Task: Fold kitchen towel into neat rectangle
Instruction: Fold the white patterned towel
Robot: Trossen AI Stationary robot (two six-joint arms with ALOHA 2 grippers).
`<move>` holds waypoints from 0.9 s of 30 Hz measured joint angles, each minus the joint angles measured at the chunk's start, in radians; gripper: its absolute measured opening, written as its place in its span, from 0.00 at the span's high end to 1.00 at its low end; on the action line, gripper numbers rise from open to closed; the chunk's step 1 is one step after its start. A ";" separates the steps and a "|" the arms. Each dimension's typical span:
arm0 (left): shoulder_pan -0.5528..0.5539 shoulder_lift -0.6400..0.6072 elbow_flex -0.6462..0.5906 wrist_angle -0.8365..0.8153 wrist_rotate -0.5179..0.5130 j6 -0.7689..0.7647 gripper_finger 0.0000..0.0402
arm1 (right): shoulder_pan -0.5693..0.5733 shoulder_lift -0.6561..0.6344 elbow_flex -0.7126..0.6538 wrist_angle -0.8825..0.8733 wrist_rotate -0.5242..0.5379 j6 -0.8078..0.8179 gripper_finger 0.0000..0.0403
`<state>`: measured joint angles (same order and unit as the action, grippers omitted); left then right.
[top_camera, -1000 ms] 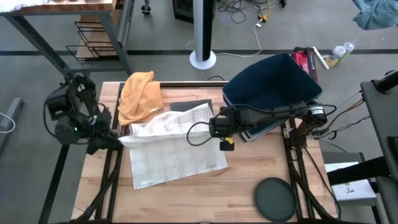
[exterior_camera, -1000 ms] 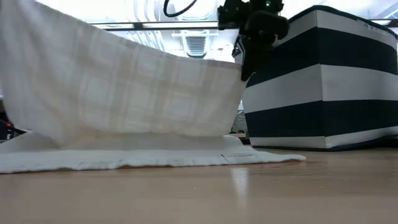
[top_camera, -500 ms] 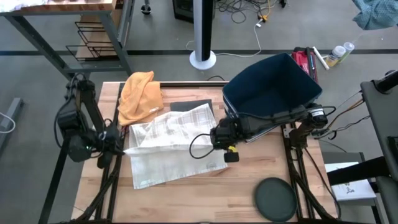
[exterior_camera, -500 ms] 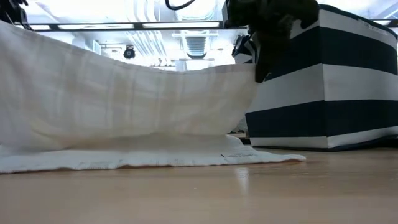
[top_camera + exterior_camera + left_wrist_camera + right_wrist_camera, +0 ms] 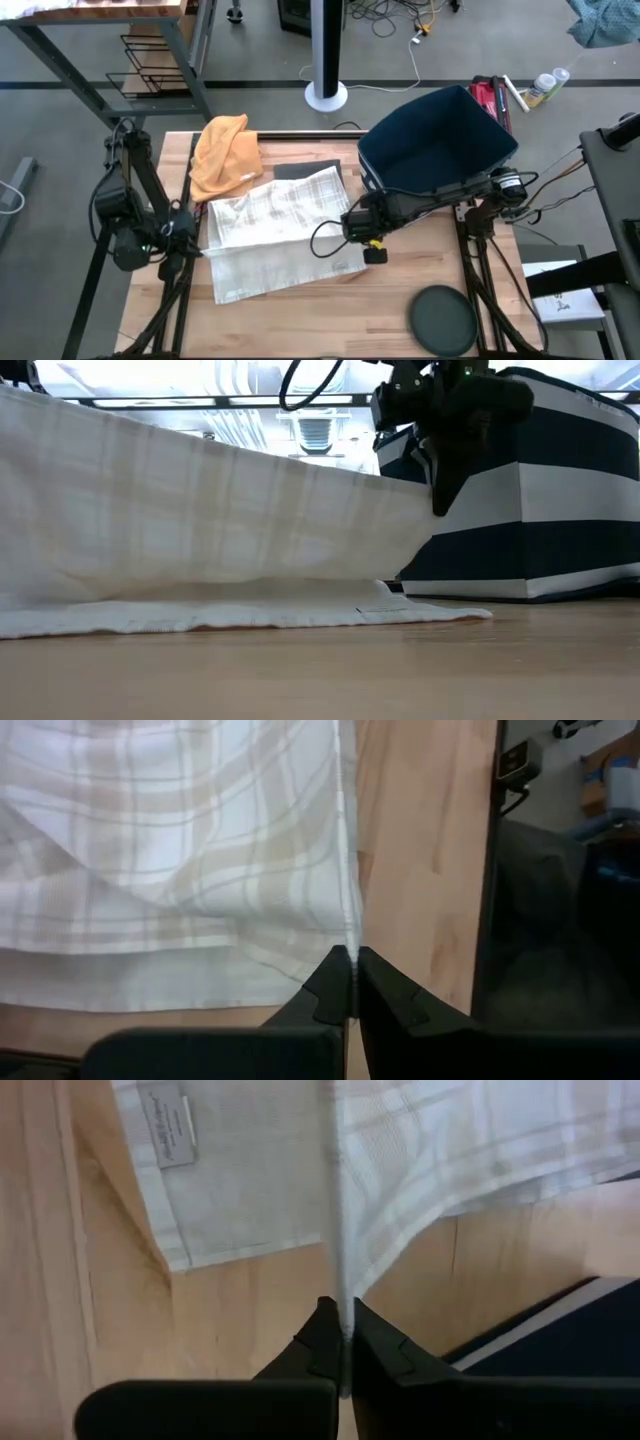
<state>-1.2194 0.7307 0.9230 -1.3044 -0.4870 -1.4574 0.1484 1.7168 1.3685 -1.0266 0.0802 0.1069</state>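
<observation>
A white towel with beige checks point(image 5: 280, 235) lies in the middle of the wooden table point(image 5: 400, 290). Its near half lies flat point(image 5: 200, 615). Its far half point(image 5: 220, 520) is raised and spans between my two grippers. My left gripper point(image 5: 195, 237) is shut on the towel at its left side. My right gripper point(image 5: 352, 226) is shut on the towel at its right side and shows in the low view point(image 5: 440, 500), in front of the striped bin. My left gripper pinches the towel's raised edge point(image 5: 350, 935) between its two shut fingers, at the towel's left end. The edge runs straight out from the fingertips point(image 5: 375, 988). The cloth there is lifted off the table and spreads down onto the flat half. My right gripper pinches the towel's raised edge point(image 5: 338, 1280) between its two shut fingers, at the towel's right end. The fingers point(image 5: 438, 480) point down from above. The cloth is lifted and sags a little toward the other gripper, its lower part on the table.
An orange cloth point(image 5: 225, 150) lies at the far left of the table. A dark grey mat point(image 5: 310, 170) lies behind the towel. A dark blue striped bin point(image 5: 435, 140) stands at the far right. A dark round disc point(image 5: 443, 320) lies at the near right.
Both grippers have moved toward the table's near edge, carrying the towel's raised far edge over the flat near half. My right gripper has also gone down. The near half has stayed flat on the table.
</observation>
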 joint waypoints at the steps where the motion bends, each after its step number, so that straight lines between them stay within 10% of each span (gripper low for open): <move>1: 0.000 0.004 -0.002 0.001 0.000 -0.004 0.99 | 0.001 0.000 0.002 -0.001 -0.001 0.000 1.00; 27: 0.027 0.129 -0.004 0.055 0.094 0.007 1.00 | 0.025 0.196 0.012 0.074 -0.178 0.075 1.00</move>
<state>-1.1923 0.8597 0.9192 -1.2494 -0.3932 -1.4500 0.1732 1.9126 1.3808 -0.9529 -0.0975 0.1818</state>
